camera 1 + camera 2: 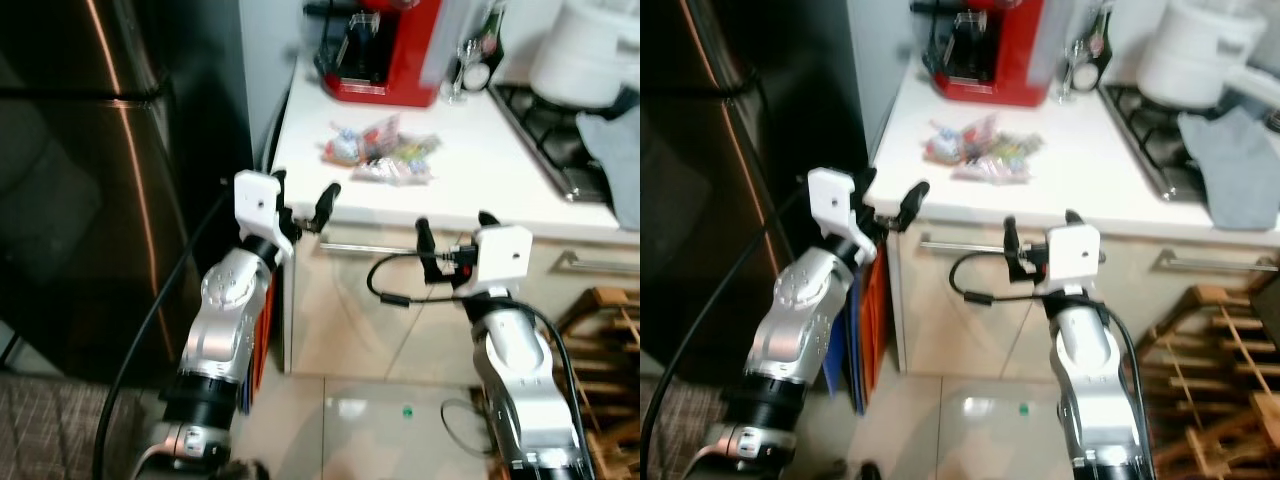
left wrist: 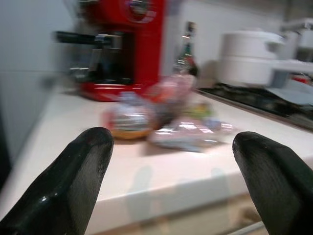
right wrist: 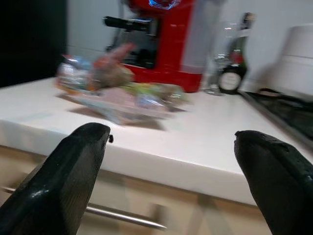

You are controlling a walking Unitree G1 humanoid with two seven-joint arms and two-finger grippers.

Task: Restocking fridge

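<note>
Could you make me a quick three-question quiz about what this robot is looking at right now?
1. True or false: the left gripper is holding a bag.
2. The clear bags of food lie on the white counter in front of which appliance?
A. a toaster
B. the red coffee machine
C. a kettle
3. Fill in: the dark fridge stands to the robot's ____ of the counter.

Key
1. False: both it and the right gripper are open and empty, held short of the counter edge.
2. B
3. left
</note>
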